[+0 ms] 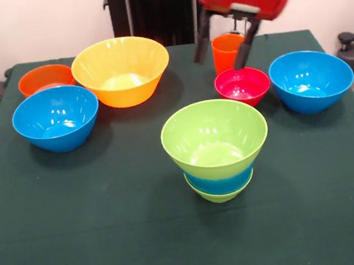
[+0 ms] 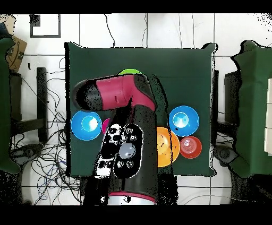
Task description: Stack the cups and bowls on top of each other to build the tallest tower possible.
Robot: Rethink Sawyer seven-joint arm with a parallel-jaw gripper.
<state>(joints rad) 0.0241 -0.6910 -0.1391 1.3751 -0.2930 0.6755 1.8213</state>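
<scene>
Front view: pincer (image 1: 224,54) astride orange cup (image 1: 227,51)

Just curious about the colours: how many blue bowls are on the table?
3: one blue bowl at the picture's left, another at the right, and a third sandwiched in the middle stack. The arm may hide more overhead.

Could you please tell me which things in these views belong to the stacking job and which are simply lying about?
Job: tower, orange cup, yellow bowl, blue bowls, red-pink bowl, orange bowl, gripper.

Lying about: floor cables, cardboard box.
</scene>
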